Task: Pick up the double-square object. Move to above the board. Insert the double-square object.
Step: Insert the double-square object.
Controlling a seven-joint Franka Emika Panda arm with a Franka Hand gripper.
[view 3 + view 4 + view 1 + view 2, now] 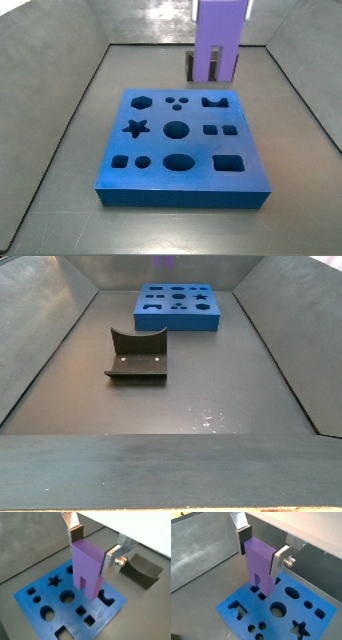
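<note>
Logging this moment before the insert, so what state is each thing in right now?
gripper: shut on the double-square object, above the board.
double-square object: held upright, prongs down, not yet in a hole.
board: flat on the floor, every visible hole empty.
fixture: standing on the floor away from the board, nothing in it.

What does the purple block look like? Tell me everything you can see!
The double-square object is a tall, smooth lilac block that looks like plastic. A slot splits its lower end into two square prongs. It hangs upright, prongs down, above the blue board, without visibly touching it. The gripper holds it near the top, its jaws pressing opposite sides.
</note>
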